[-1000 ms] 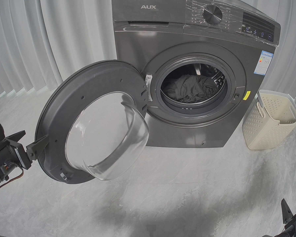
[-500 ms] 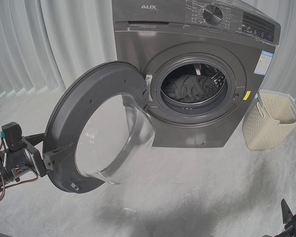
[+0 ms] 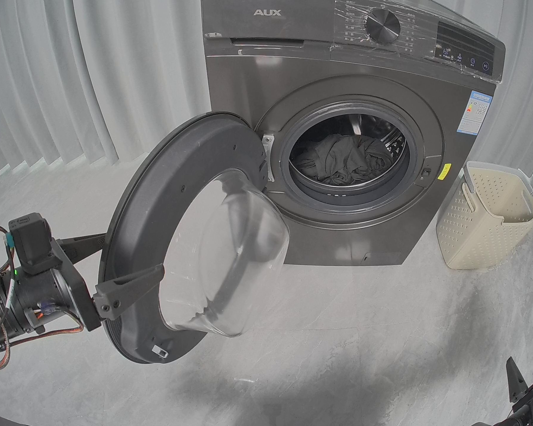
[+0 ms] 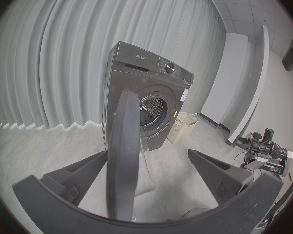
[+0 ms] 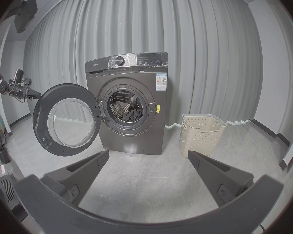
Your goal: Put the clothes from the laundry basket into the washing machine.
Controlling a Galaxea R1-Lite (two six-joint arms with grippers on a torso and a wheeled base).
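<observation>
The grey washing machine (image 3: 337,48) stands with its round door (image 3: 177,178) swung partly out to the left. Dark clothes (image 3: 343,158) lie inside the drum. A cream laundry basket (image 3: 491,220) stands on the floor right of the machine, and I see nothing in it. My left gripper (image 3: 131,255) is open and straddles the door's outer rim, one finger in front and one behind. In the left wrist view the door (image 4: 123,153) stands edge-on between the fingers, close against one finger (image 4: 88,169). My right gripper (image 3: 527,353) is open and holds nothing, low at the right.
Pale curtains hang behind and beside the machine. Grey floor (image 3: 337,338) lies open in front of it. In the right wrist view the basket (image 5: 202,137) stands right of the machine, and the far-off left gripper (image 5: 34,94) sits at the door's edge.
The door has swung rightward, toward the machine's opening. My left gripper has moved right along with the door's rim. The right gripper has kept still.
</observation>
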